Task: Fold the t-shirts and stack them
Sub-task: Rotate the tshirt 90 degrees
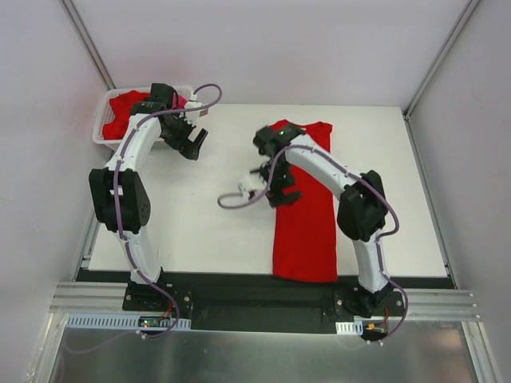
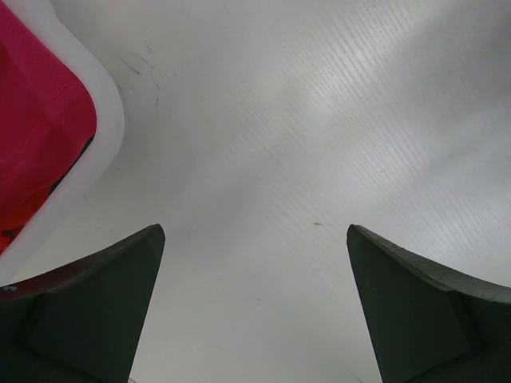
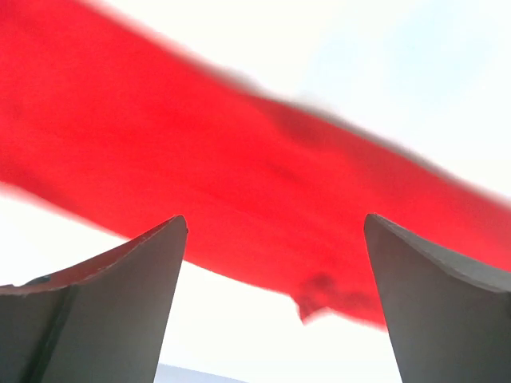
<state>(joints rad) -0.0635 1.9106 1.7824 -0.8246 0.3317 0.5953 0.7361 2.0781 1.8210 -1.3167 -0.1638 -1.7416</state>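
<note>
one red cloth t-shirt (image 1: 307,231) lies as a long strip on the white surface (image 1: 200,231); my right tool (image 1: 281,194) hangs spread over its left edge, likely to fold it shorter. my left tool (image 1: 192,144), spread and empty, hovers by the white lattice basket (image 1: 102,134) of remaining red t-shirts (image 1: 124,108).

A white surface (image 1: 200,231) fills the middle of the top view, bare over most of its left half. A red t-shirt (image 1: 303,231) lies flat on it right of centre, folded lengthwise into a long narrow strip. Its collar end points to the upper edge of the frame, and its hem reaches the surface's lower edge. A white lattice basket (image 1: 100,132) sits at the surface's upper left corner, well apart from the strip.
</note>
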